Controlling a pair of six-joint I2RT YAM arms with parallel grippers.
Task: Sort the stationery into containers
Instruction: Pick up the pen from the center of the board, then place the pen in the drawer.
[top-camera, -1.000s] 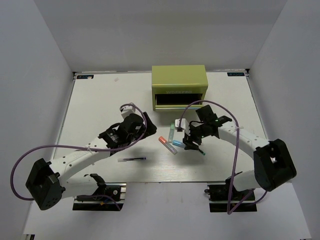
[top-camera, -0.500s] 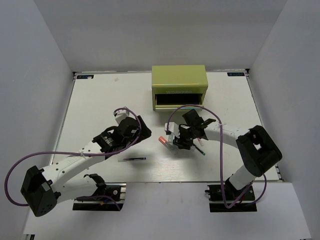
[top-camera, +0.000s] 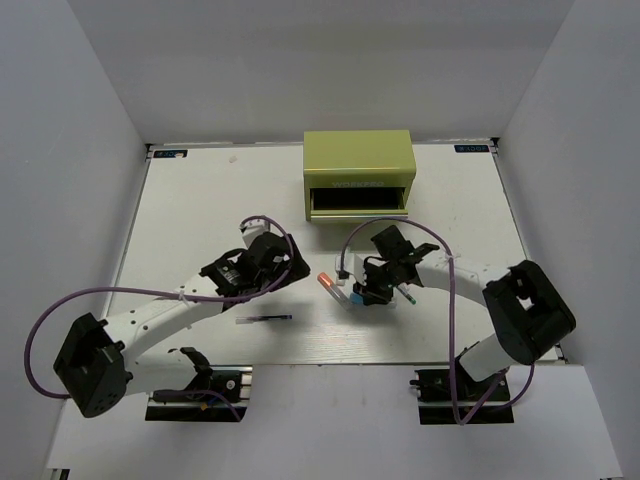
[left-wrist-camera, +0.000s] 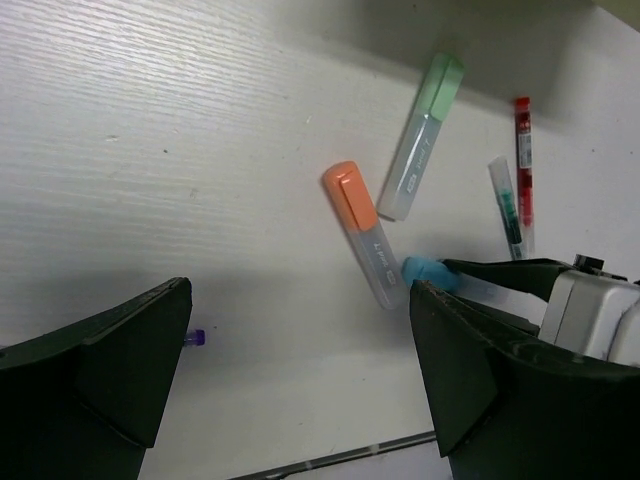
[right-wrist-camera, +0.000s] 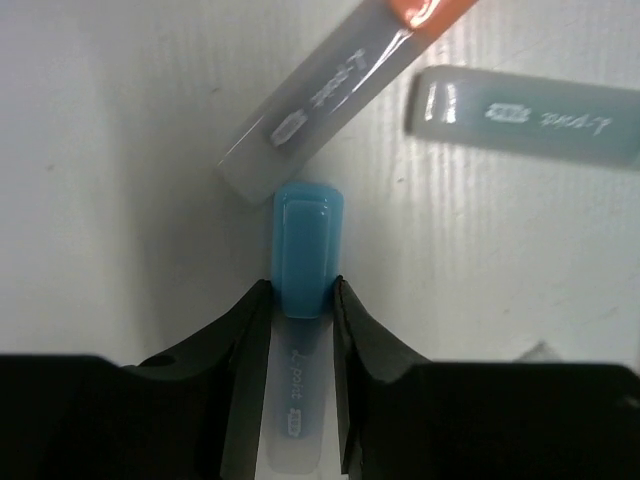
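Blue-capped marker (right-wrist-camera: 303, 250) pinched between the right gripper (right-wrist-camera: 301, 300) jaws
Left gripper (left-wrist-camera: 300, 295) jaws gape wide above the middle of the table (top-camera: 200, 200).

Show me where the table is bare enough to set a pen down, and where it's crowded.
Bare: the table left of the green chest, out to its edge; the patch right of the chest; the near strip right of the dark pen. Crowded: ahead of the chest, where the right gripper grips the blue-capped marker beside the orange-capped marker.
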